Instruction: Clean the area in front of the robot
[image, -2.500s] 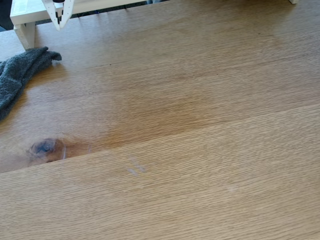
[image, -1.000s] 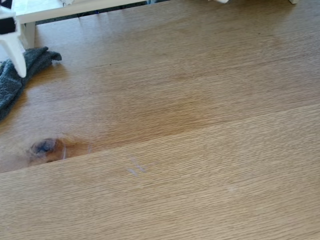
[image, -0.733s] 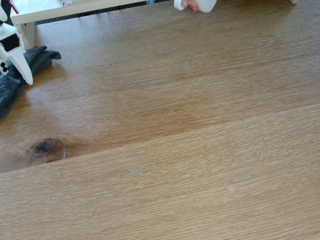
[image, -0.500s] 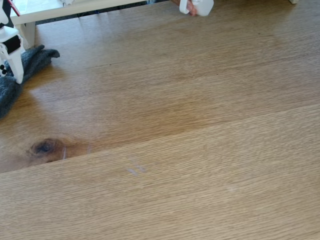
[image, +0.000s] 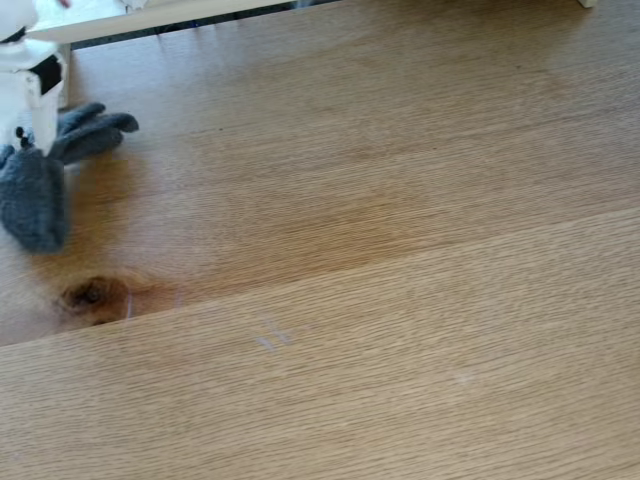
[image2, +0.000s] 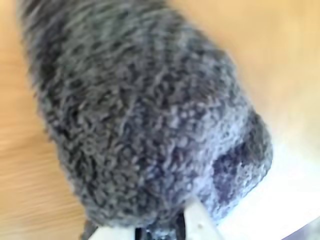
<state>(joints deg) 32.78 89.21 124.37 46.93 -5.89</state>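
Observation:
The area is a broad oak tabletop (image: 380, 250) with a dark knot (image: 90, 295) and faint whitish smudges (image: 270, 338). At the far left of the fixed view, the robot's white gripper (image: 22, 148) reaches down into a dark grey fuzzy cloth (image: 38, 205). The cloth is bunched, one fold hanging toward the knot and another end (image: 95, 132) trailing right. In the wrist view the cloth (image2: 145, 110) bulges out from the gripper (image2: 160, 231), with one white finger (image2: 199, 224) pressed against it. The gripper is shut on the cloth.
A white shelf-like board (image: 150, 14) runs along the top left edge of the fixed view, just behind the gripper. Plank seams cross the wood diagonally. The smudges lie on the plank below the seam, to the right of the knot.
The gripper came down on the cloth and took hold of it; the cloth is now bunched and drawn right and forward. A hand with a white bottle at the top edge has gone.

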